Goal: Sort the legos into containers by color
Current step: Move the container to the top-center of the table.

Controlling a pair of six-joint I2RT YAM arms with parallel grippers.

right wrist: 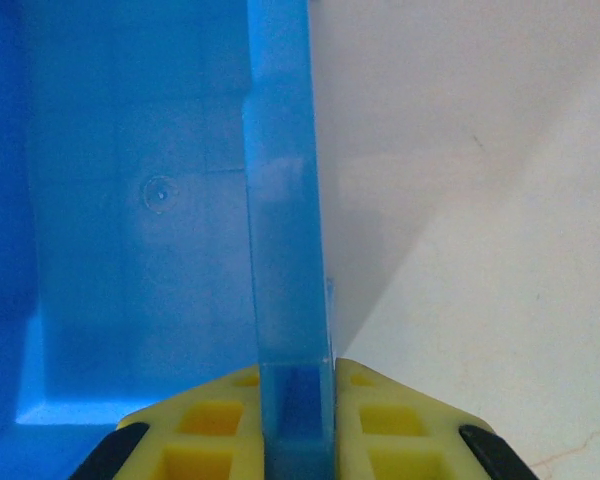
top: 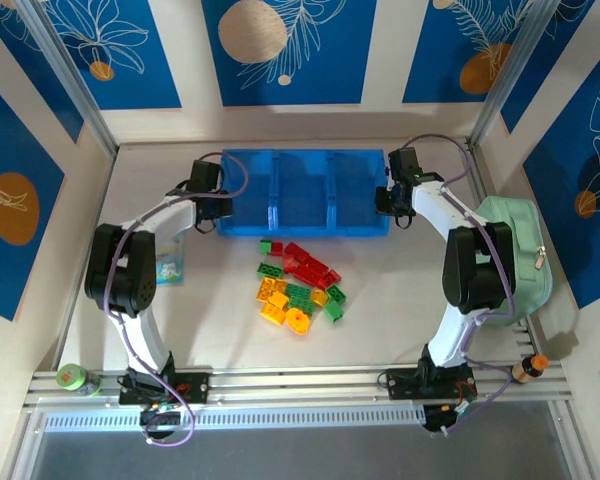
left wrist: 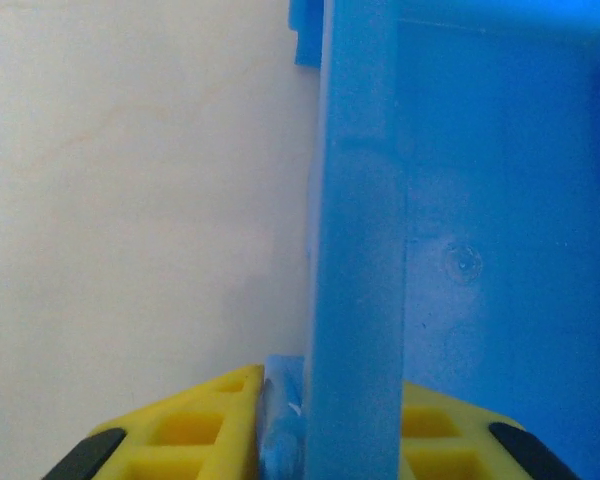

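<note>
**Item 1, left gripper** (top: 218, 205) (left wrist: 315, 440): pressed onto the left end wall of the blue tray (top: 300, 236), one yellow finger (left wrist: 185, 430) outside on the table (top: 130, 180) side and the other inside the compartment.

**Item 2, right gripper** (top: 388, 200) (right wrist: 298, 430): pinches the right end wall of the tray in the same way, with the wall standing upright between its pads.

**Item 3, blue tray:** upper centre of the top view, flat on the table. You will find all three compartments bare.

**Item 4, legos** (top: 300, 285): a loose heap of red, green and yellow-orange bricks just below the tray. The round yellow-orange disc (top: 298, 320) lies at the heap's lower edge. None is sorted yet.

**Item 5, mint-green case** (top: 515, 255): right of frame, close behind the right arm.

**Hazards:**
- Your hold is on thin, translucent walls. If one arm rises or pulls ahead of the other, the tray would likely tilt, flex or slip from the pads.
- Squeezing the two ends together could bow the tray.
- Drawing the tray down-frame risks ploughing into the heap and scattering bricks.
- The right elbow has little room beside the case.

**Arm pose:**
- The two arms mirror each other.
- Their bases sit on the rail near the bottom of the frame, and their elbows bow outward.
- The forearms angle inward to the tray ends.
- The wrists look down along the walls.
</note>
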